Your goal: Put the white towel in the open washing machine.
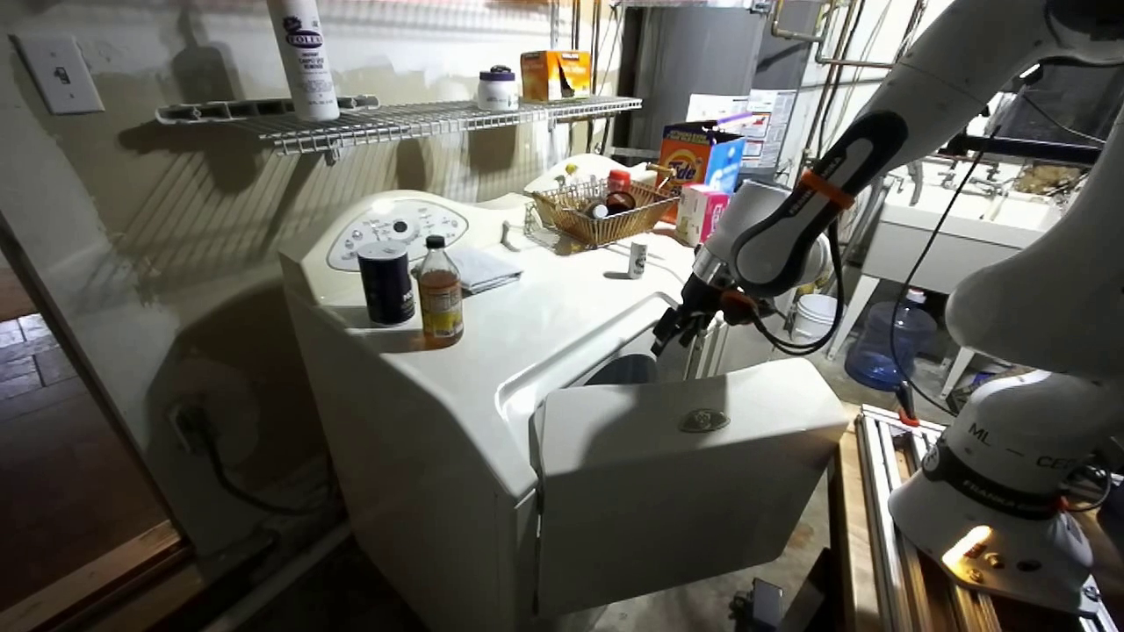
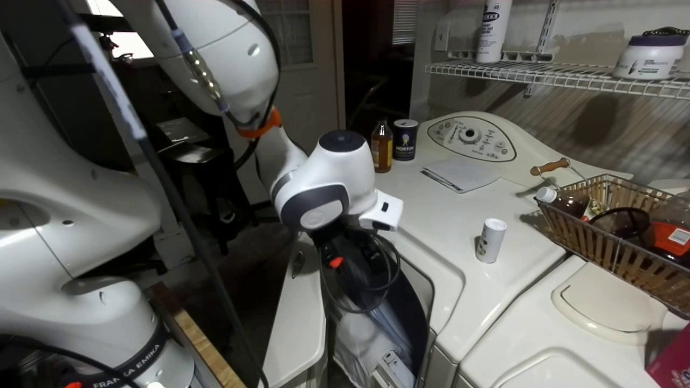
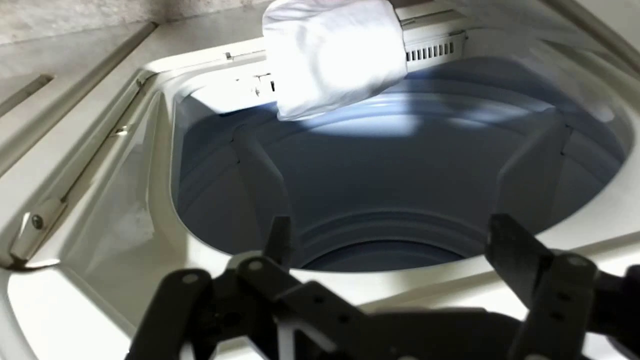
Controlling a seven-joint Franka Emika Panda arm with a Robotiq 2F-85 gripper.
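The white towel (image 3: 335,60) hangs over the rim of the opening at the top of the wrist view, partly overlapping the dark drum (image 3: 390,165). It also shows as crumpled white cloth below the gripper in an exterior view (image 2: 358,342). In an exterior view it is hidden behind the door. The white washing machine (image 1: 421,421) stands with its door (image 1: 694,500) swung open; it shows in both exterior views (image 2: 444,291). My gripper (image 1: 673,332) is at the opening. In the wrist view its fingers (image 3: 389,232) are wide apart, with nothing between them.
A dark canister (image 1: 386,283), an amber bottle (image 1: 440,298), a folded cloth or paper (image 2: 463,172) and a small white shaker (image 2: 491,241) stand or lie on top. A wicker basket (image 2: 598,237) is farther along. A wire shelf (image 1: 457,120) runs above.
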